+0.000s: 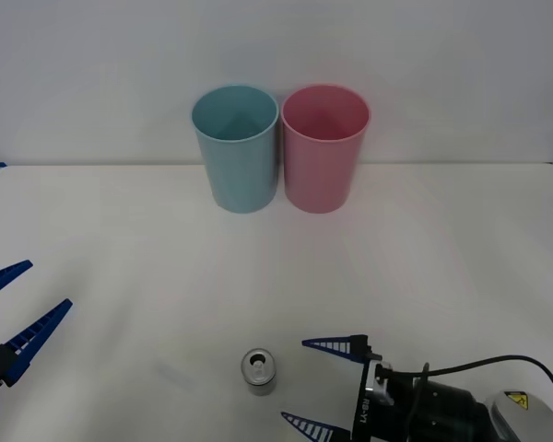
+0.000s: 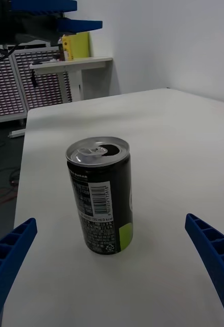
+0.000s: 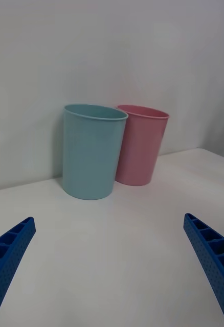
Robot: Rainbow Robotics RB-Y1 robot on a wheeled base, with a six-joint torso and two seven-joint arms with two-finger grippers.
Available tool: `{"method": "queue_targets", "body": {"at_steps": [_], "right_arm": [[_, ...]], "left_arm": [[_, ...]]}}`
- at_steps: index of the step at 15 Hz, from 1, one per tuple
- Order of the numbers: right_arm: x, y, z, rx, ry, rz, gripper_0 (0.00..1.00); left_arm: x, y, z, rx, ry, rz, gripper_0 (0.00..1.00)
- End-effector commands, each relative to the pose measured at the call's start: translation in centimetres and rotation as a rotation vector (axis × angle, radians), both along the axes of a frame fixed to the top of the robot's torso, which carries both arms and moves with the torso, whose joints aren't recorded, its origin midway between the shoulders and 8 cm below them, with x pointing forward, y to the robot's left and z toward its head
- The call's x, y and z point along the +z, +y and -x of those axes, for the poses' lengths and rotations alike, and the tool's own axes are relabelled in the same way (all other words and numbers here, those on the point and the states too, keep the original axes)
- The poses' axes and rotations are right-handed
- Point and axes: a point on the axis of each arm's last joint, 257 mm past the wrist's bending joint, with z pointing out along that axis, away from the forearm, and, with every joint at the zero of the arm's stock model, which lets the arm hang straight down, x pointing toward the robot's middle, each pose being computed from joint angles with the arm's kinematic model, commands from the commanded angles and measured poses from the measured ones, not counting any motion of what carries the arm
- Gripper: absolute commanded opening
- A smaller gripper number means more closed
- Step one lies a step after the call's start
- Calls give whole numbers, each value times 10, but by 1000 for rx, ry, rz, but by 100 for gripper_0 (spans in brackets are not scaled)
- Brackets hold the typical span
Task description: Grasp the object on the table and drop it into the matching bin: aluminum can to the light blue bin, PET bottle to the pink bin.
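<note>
The right tool (image 1: 320, 387) gapes wide just beside the upright aluminum can (image 1: 258, 371), which stands ahead of its fingers on the table (image 1: 424, 258); an off-centre approach could topple it.

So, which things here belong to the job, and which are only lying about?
Job: aluminum can, upright, in front of the open right gripper; light blue bin; pink bin; table.
Lying about: yellow object on a side desk; left gripper, open.
</note>
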Motion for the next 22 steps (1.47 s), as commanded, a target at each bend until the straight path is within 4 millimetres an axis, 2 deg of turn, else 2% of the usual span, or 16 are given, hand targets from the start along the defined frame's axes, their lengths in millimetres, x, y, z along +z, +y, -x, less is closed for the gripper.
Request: {"method": "queue_targets", "body": {"at_steps": [1, 10, 17, 19, 20, 21, 22], "right_arm": [[-2, 15, -4, -15, -5, 3, 100], [-11, 64, -16, -54, -25, 43, 100], [-12, 69, -16, -58, -26, 49, 100], [-12, 69, -17, -57, -34, 51, 27], [-12, 69, -17, -57, -35, 50, 9], [-12, 69, -17, -56, -36, 52, 0], [-12, 69, -17, -56, -36, 52, 0]], "left_arm": [[0, 0, 0, 0, 0, 0, 100], [0, 0, 0, 0, 0, 0, 100], [0, 0, 0, 0, 0, 0, 100], [0, 0, 0, 0, 0, 0, 100], [0, 0, 0, 0, 0, 0, 100], [0, 0, 0, 0, 0, 0, 100], [0, 0, 0, 0, 0, 0, 100]]}}
